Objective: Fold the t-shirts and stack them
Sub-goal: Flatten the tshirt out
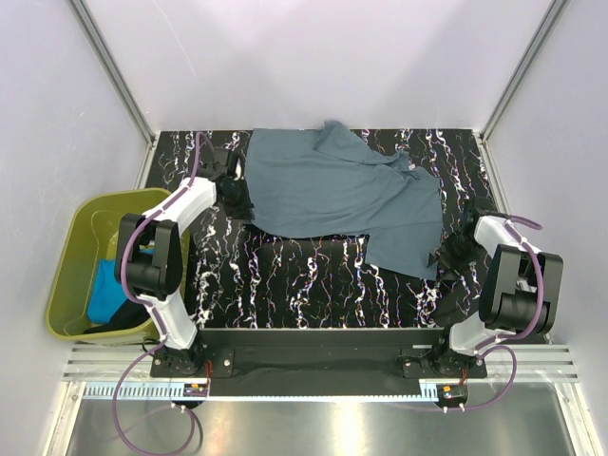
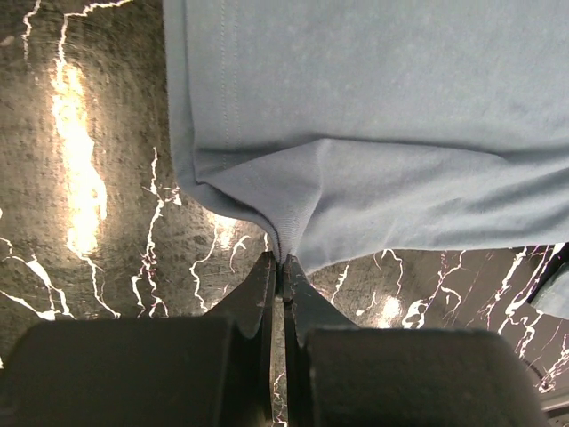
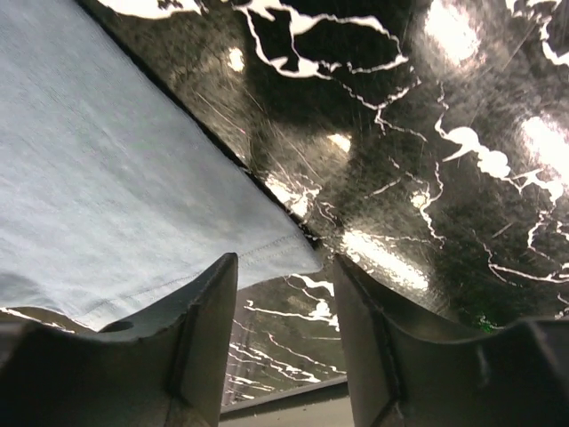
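The slate grey-blue t-shirt lies spread and rumpled across the back of the black marbled table. My left gripper is at its left edge, shut on a pinched fold of the shirt. My right gripper is open at the shirt's lower right corner, which lies between the fingers without being clamped. A turquoise t-shirt and a black one lie in the olive-green tub.
The tub stands off the table's left edge, beside the left arm. White walls and metal frame posts close in the back and sides. A metal rail runs along the near edge by the arm bases.
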Tool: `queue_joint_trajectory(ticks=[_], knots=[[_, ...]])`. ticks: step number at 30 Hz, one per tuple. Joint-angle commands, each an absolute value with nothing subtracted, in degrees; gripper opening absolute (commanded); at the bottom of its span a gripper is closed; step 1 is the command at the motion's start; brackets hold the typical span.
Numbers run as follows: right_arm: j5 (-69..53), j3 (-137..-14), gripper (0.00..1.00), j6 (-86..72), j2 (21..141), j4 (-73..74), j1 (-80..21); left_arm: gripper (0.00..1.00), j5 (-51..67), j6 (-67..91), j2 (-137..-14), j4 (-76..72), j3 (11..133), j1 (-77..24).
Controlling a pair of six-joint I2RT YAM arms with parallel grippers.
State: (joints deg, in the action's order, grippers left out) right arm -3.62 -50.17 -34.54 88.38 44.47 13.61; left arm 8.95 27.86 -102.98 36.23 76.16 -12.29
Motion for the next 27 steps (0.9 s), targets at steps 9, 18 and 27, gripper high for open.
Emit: queue_joint_trajectory(ticks=[9,18,27], knots=[[-2.90,-47.11,0.49,-35.16,88.68,40.25,13.89,0.00,10.81,26.81,-101.87,34.45,76.91,-11.78],[-5.27,-45.53,0.49,-36.03,90.08,36.13,13.89,0.00,10.90,27.16,-101.43,34.45,75.76,-11.60],[-9.49,-46.93,0.16,-34.63,92.90,31.99,13.89,0.00,10.81,27.16,-100.28,34.37,74.80,-11.51]])
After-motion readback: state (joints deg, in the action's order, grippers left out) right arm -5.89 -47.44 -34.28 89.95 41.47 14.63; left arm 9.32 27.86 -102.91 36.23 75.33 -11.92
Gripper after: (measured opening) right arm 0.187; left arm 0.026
